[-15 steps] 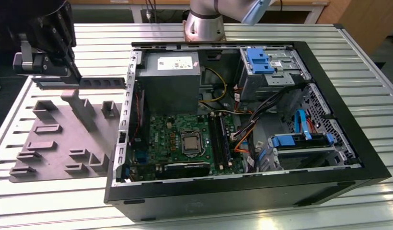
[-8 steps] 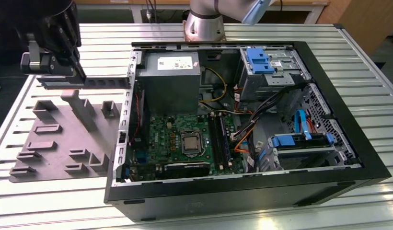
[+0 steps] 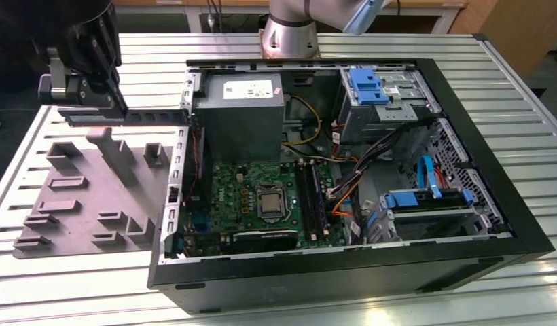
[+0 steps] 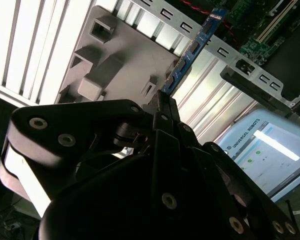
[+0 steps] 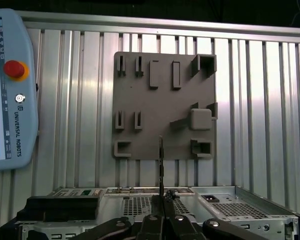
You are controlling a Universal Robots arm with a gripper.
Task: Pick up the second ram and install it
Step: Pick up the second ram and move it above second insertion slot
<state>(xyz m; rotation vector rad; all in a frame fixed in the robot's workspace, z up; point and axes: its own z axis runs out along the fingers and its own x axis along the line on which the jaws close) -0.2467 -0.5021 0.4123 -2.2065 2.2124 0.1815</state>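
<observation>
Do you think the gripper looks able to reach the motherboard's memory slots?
Probably yes: the gripper, shut on the ram stick, is beside the open case; slots lie uncovered, though cables run close.

On the slatted metal table (image 3: 532,170) an open black computer case (image 3: 351,275) lay on its side, with a grey moulded tray (image 3: 97,198) of raised blocks just beside it at nine o'clock in the exterior view. Inside the case, a green board (image 3: 231,197) lay at six o'clock of a grey power supply (image 3: 242,119).
</observation>
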